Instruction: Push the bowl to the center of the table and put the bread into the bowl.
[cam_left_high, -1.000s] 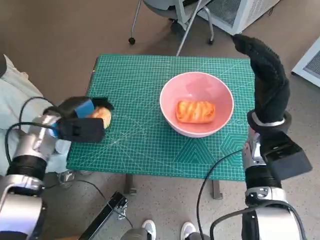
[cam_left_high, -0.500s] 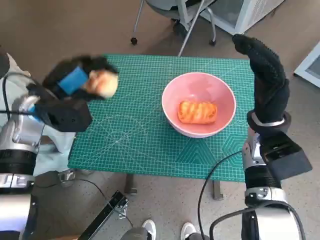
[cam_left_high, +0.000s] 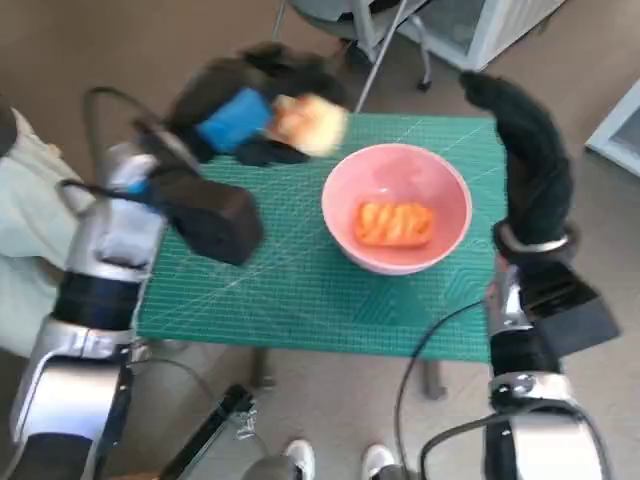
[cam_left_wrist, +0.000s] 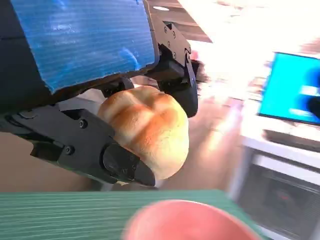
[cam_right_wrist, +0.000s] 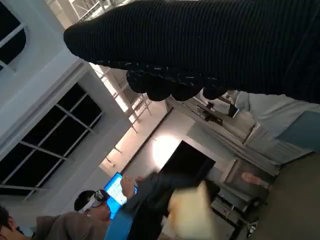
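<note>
While the left hand (cam_left_high: 245, 125) is gripping the round bread roll (cam_left_high: 310, 122) between its fingers (cam_left_wrist: 120, 162) just beside the pink bowl's (cam_left_high: 440, 190) far-left rim, it should be carrying the roll over the bowl's middle before letting go. That bowl is sitting near the middle of the green worktop (cam_left_high: 290, 280), already holding a glazed pastry (cam_left_high: 393, 223), so the roll ought to be landing beside it. The gloved right hand (cam_left_high: 525, 155) is hanging upright at the worktop's right edge with nothing in it, its fingers looking curved and together.

- We see our left hand (cam_left_high: 240, 120) has risen off the table's left edge and swung forward and right.
- The round bun (cam_left_high: 308, 122) it grips has travelled with it, and now hangs just beside the bowl (cam_left_high: 396, 207), at its far left rim.
</note>
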